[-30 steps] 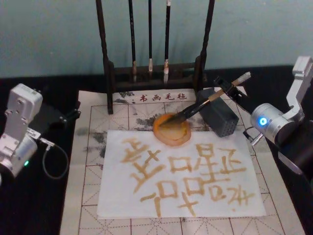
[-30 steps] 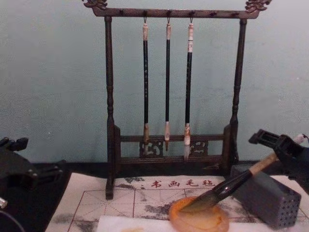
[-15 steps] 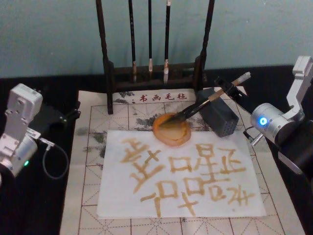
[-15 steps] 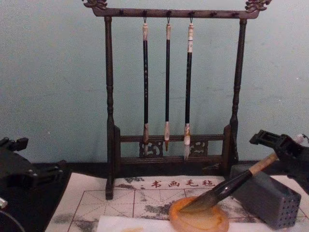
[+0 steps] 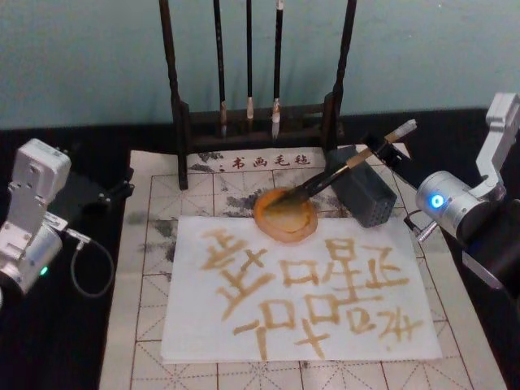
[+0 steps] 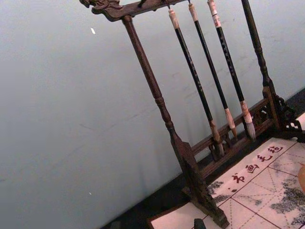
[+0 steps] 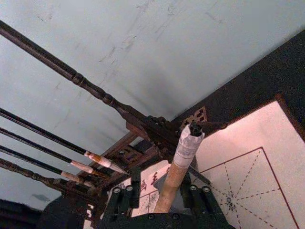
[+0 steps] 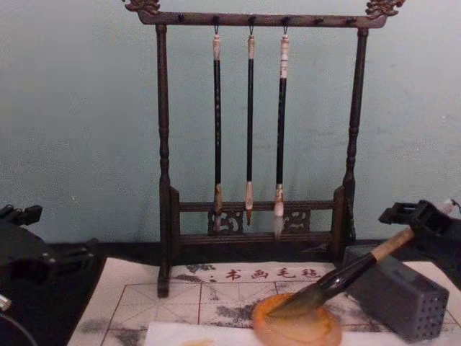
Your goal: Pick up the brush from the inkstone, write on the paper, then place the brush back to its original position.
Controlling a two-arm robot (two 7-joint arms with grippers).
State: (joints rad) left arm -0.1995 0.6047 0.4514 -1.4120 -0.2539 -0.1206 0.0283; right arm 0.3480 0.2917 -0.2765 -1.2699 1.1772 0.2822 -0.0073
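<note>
The brush (image 5: 325, 180) lies slanted, its dark tip in the round orange inkstone (image 5: 284, 215) and its tan handle propped on the grey block (image 5: 366, 191). My right gripper (image 5: 382, 146) sits at the handle's upper end. In the right wrist view the handle (image 7: 183, 148) runs between the fingers (image 7: 121, 195) with gaps at the sides, and the gripper (image 7: 159, 192) is closing. The chest view shows that gripper (image 8: 418, 216) just above the handle end. The white paper (image 5: 301, 284) bears several tan characters. My left gripper (image 5: 106, 191) is parked at the far left.
A dark wooden rack (image 5: 252, 122) with three thin hanging brushes stands behind the inkstone. The gridded felt mat (image 5: 146, 325) lies under the paper. A cable (image 5: 81, 260) loops by the left arm. Black cloth covers both sides of the table.
In the chest view my right gripper has stayed in place and its fingers have begun to close. The brush stays with its tip in the inkstone. The left arm has not moved.
</note>
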